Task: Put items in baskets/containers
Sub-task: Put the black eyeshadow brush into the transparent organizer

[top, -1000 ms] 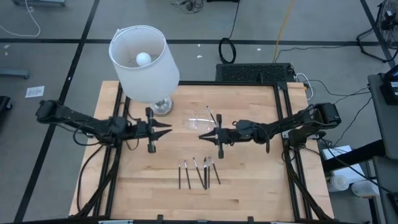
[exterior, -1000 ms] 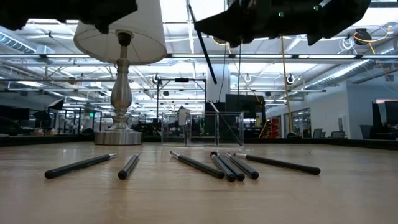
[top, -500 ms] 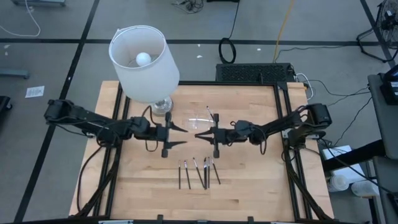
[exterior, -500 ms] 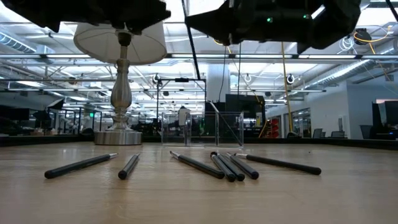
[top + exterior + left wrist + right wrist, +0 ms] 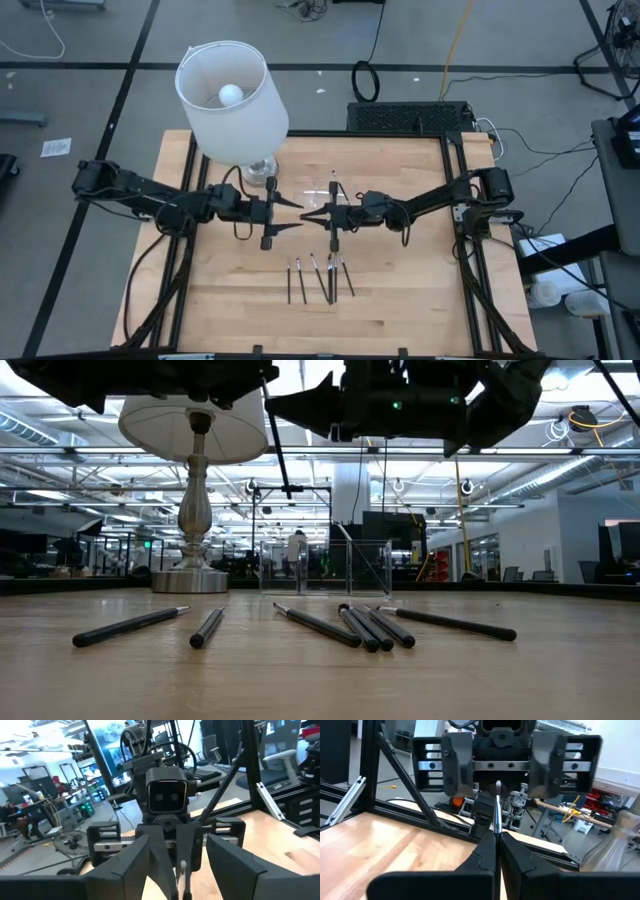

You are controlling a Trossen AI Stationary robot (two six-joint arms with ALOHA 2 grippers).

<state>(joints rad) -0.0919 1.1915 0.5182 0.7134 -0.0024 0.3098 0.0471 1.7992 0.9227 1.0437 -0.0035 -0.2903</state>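
Note:
My right gripper (image 5: 312, 219) hangs above the table's middle, shut on a thin dark stick (image 5: 277, 445). My left gripper (image 5: 300, 215) faces it tip to tip and is open. In the right wrist view its fingers (image 5: 457, 765) stand to either side of the stick (image 5: 497, 805), apart from it. Several more sticks (image 5: 320, 278) lie flat on the wood toward the near edge, also visible in the low view (image 5: 350, 626). The transparent tray (image 5: 318, 193) stands on the table just beyond the grippers, also showing in the low view (image 5: 325, 567). My right gripper pinches the stick between its two fingertips (image 5: 490, 845), with the fingers level and pointing toward the table's left, across the stick. The stick stands roughly upright and a little tilted, and its lower part (image 5: 285, 478) hangs below the fingers, well clear of the table.
A lamp with a white shade (image 5: 232, 100) stands at the far left, its metal foot (image 5: 262, 171) close behind my left gripper. Black frame rails (image 5: 455, 200) run along the table's sides. Bare wood lies near the left and right edges.
My left gripper has moved toward the table's right, up to the right gripper, and has opened wider. My right gripper has carried the stick toward the table's left, still shut on it. The sticks on the table have not moved.

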